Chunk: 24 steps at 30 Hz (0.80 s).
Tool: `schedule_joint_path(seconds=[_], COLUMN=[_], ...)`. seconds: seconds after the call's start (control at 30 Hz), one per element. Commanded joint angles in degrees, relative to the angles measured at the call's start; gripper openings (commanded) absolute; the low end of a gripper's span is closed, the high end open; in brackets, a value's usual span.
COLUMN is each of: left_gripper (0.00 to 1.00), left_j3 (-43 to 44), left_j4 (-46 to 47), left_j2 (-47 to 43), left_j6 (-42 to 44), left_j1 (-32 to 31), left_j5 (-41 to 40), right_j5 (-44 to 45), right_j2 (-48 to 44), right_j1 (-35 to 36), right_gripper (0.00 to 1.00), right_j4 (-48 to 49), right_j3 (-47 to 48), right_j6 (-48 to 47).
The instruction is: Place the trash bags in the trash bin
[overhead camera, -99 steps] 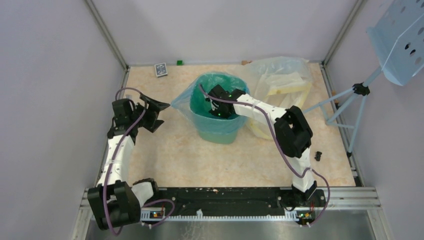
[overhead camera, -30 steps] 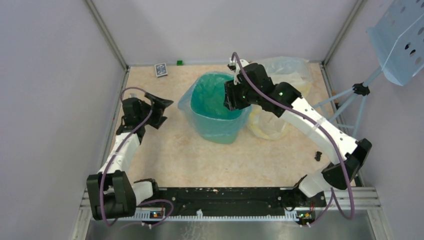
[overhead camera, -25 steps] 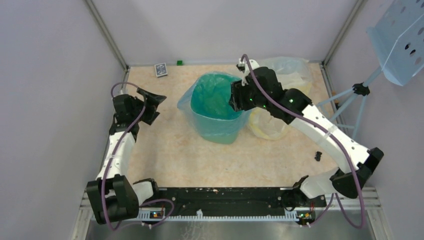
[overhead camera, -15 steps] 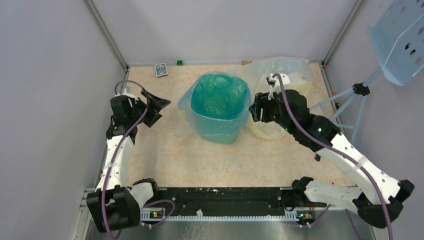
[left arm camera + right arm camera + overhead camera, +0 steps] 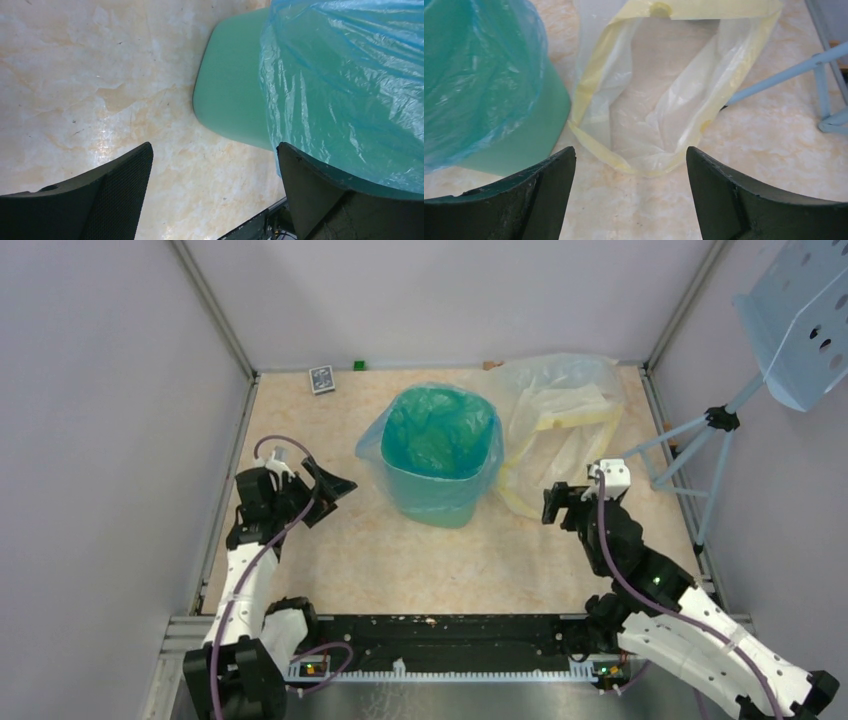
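Note:
The mint-green trash bin (image 5: pixel 437 502) stands upright mid-table. The translucent blue trash bag (image 5: pixel 438 435) lines it, its edge folded out over the rim and down the sides. My left gripper (image 5: pixel 330 498) hovers open left of the bin; its wrist view shows the bin's wall (image 5: pixel 230 100) and the bag's skirt (image 5: pixel 345 90) just beyond the empty left gripper (image 5: pixel 214 150). My right gripper (image 5: pixel 557 508) is open and empty, right of the bin. In its wrist view the right gripper (image 5: pixel 630 150) faces a clear, yellow-banded bag (image 5: pixel 474 75).
A clear, yellow-banded plastic bag (image 5: pixel 560 410) lies flat right of the bin, its near end (image 5: pixel 664 115) just ahead of my right fingers. A blue tripod stand (image 5: pixel 700 440) occupies the right edge. A card box (image 5: pixel 321 378), a green cube (image 5: pixel 359 365) and a small black part (image 5: pixel 636 551) lie around.
My right arm pulled back up from the bin and to the right, opening its jaws. The left arm shifted slightly nearer. The blue bag stays in the bin.

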Motion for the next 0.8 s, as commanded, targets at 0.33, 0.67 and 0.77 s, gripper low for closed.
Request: schedule_joint_path(seconds=[0.33,0.67,0.77], left_gripper=[0.99,0.99,0.99], left_j3=[-11.9,-13.2,-14.2], left_j4=[23.4,36.8,41.8], left_j2=[-7.2,-4.5,-3.2], left_j6=[-3.1,8.9,17.6], left_j1=[-0.4,-7.4,-14.5], left_j5=[-10.6,-32.0,-43.7], right_j5=[6.4,-17.8,-16.9], right_j2=[5.3,11.6,12.4], right_j1=[-7.6,-34.8,-34.8], right_gripper=[0.81,0.82,0.83], right_j4=[20.0,45.7,60.6], right_j3=[-8.5,-18.0,-25.3], right_j6=[-3.5,-7.2,-14.2])
